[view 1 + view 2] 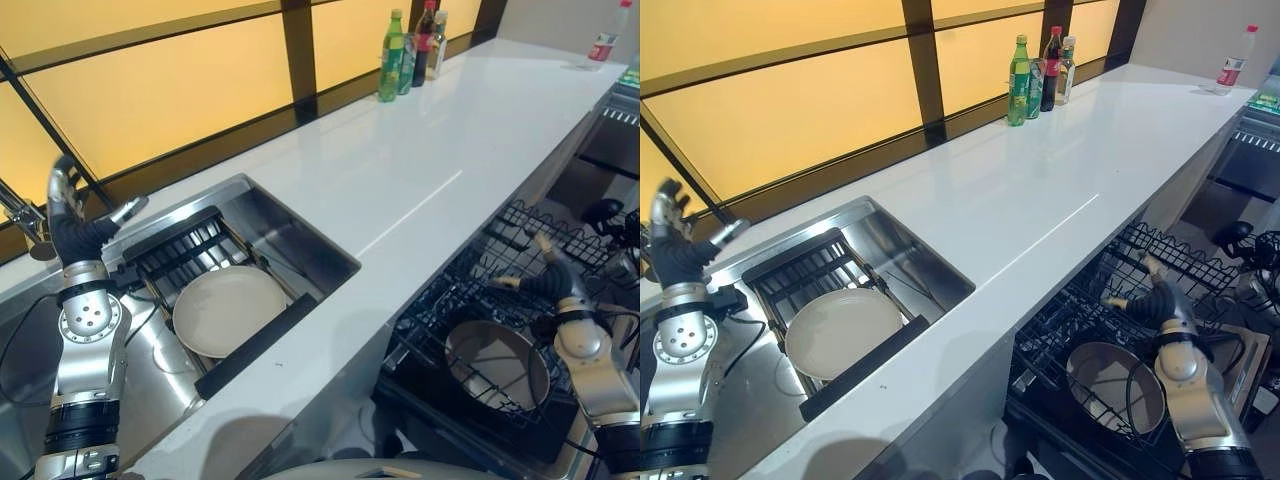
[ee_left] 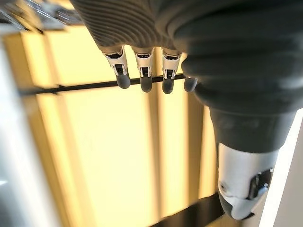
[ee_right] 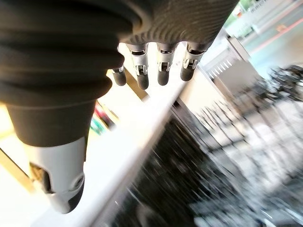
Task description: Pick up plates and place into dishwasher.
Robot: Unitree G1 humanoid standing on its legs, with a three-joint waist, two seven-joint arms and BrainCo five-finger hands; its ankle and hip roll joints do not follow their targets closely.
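A round cream plate (image 1: 228, 308) lies flat on a black rack (image 1: 180, 255) inside the steel sink (image 1: 300, 245). My left hand (image 1: 68, 205) is raised to the left of the rack, above the sink's edge. Its fingers (image 2: 142, 75) are straight and hold nothing. The dishwasher's black wire rack (image 1: 460, 290) is pulled out below the counter on the right. A round grey dish (image 1: 497, 362) sits in it. My right hand (image 1: 548, 276) hovers just above that rack, past the dish, its fingers (image 3: 161, 68) relaxed and empty.
A long white counter (image 1: 420, 160) runs between the sink and the dishwasher. Several bottles (image 1: 410, 48) stand at its back by the yellow window, and one more bottle (image 1: 605, 40) stands at the far right end. A tap (image 1: 22, 215) stands behind my left hand.
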